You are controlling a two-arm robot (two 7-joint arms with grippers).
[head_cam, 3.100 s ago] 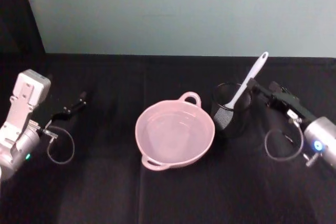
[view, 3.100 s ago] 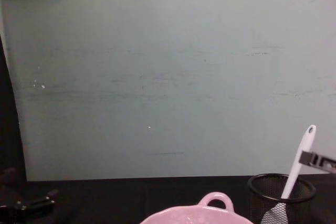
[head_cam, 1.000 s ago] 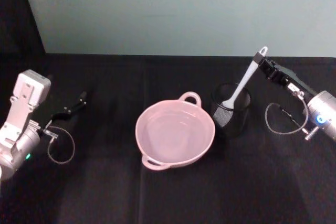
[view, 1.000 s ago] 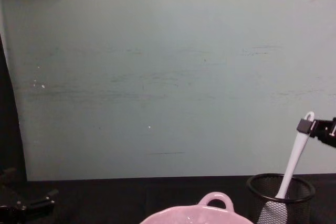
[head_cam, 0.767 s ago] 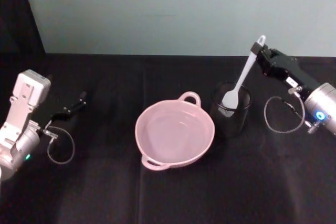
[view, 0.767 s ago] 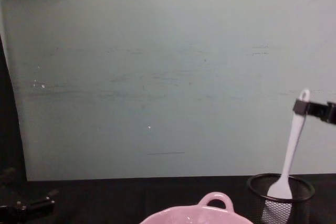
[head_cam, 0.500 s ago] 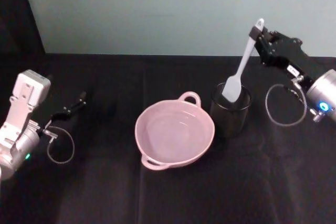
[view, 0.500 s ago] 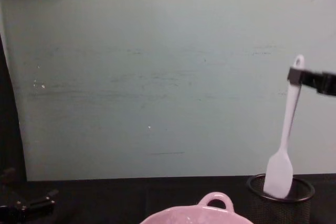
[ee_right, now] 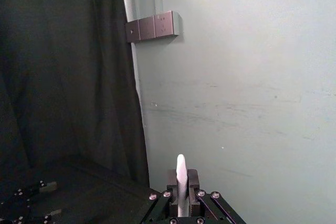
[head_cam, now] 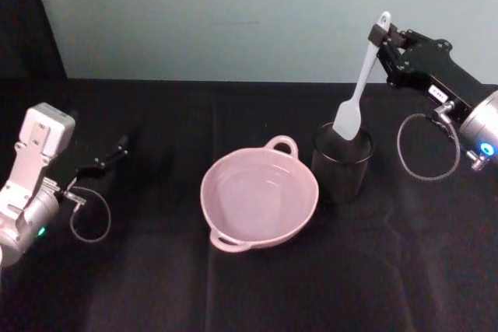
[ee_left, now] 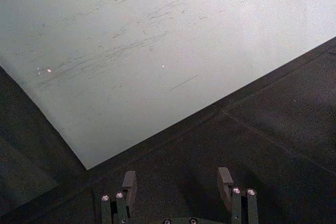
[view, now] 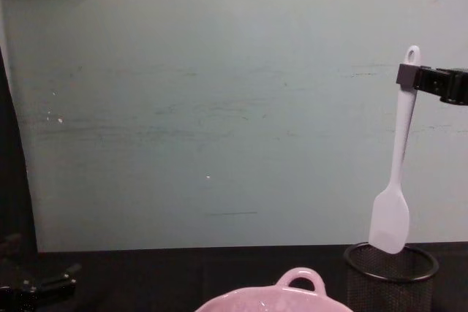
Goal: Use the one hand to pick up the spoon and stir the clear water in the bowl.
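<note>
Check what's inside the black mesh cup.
The mesh cup looks dark inside; no contents discernible. The spoon, gripped by the right end effector, hangs with its blade about at the rim, covering part of the opening. The left end effector sits parked, far left.

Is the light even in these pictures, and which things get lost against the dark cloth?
Head view: even light, no strong glare on the bowl; the black cup nearly merges with the cloth. Chest view: the white spoon in the right gripper stands out against the wall. Right wrist view: a dark curtain beside the lit wall.
</note>
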